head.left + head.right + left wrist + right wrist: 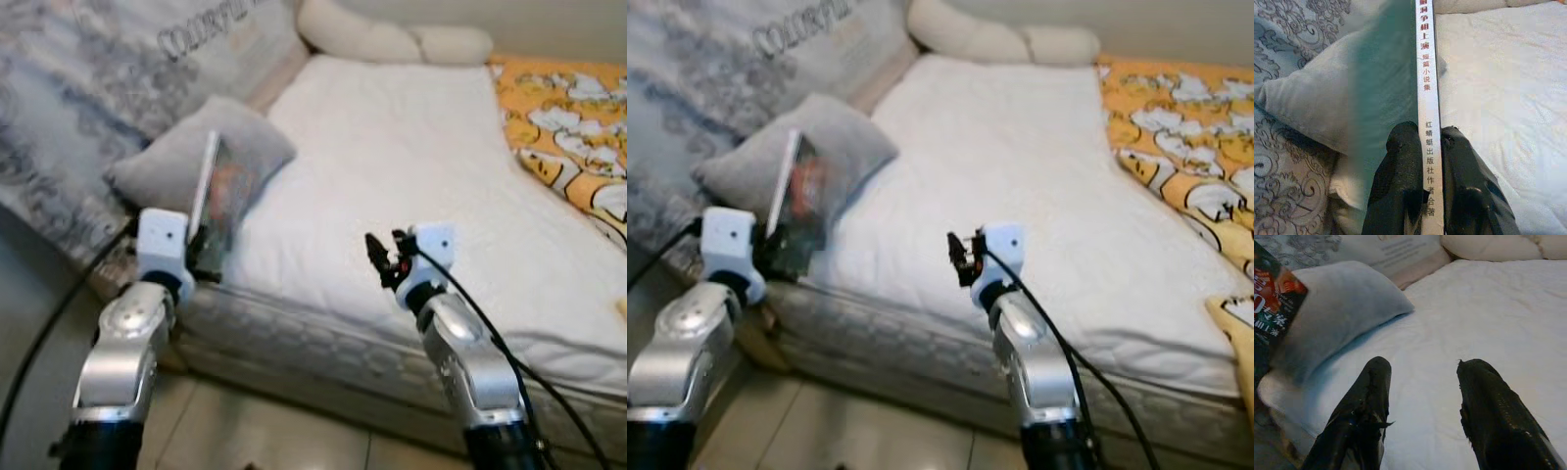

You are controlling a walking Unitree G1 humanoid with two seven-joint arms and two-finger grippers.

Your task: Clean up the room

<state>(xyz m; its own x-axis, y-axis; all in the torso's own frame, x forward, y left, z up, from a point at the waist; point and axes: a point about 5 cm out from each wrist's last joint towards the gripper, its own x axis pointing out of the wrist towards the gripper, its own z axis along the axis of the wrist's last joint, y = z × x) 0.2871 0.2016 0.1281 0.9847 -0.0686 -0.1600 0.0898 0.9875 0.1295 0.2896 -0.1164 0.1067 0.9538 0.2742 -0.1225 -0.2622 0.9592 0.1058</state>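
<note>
We hold the book (217, 201) upright by its spine edge in the left gripper (1425, 161) near the grey pillow (191, 162), right gripper (1422, 396) wide open over the bed (411, 157), so that narrow pinch may let it twist or slip.

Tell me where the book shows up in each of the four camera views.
Left eye: book upright in the left gripper, against the grey pillow.
Right eye: same place, left of centre, in front of that pillow.
Left wrist: white spine running up the middle, clamped between the fingers.
Right wrist: cover corner at the left edge.
Shared landmark: the grey pillow.
</note>
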